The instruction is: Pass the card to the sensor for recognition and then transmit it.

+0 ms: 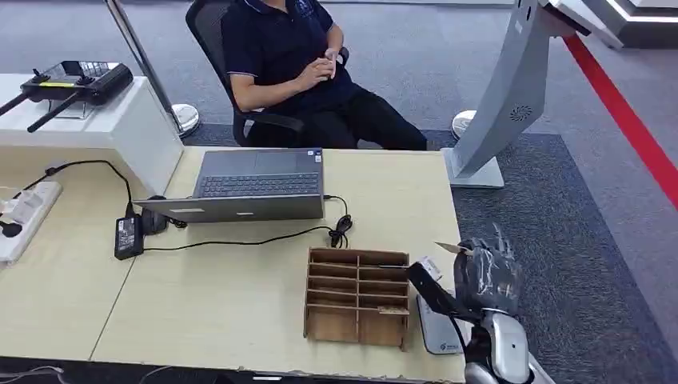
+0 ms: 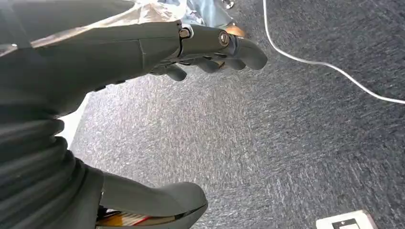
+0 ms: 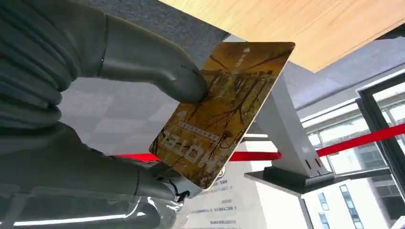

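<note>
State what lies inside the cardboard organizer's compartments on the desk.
The cardboard organizer shows mostly bare slots; a card-like edge lies in one right-hand slot. Dividers hide the slots' deeper parts.

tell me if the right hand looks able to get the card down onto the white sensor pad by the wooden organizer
Probably yes. The right hand holds the card just above the white sensor pad, which lies on the table's edge beside the wooden organizer. Nothing seems to stand between them.

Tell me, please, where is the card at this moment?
The card is held in the right hand, at the table's right edge in the head view, just right of the cardboard organizer and above the white sensor pad.
</note>
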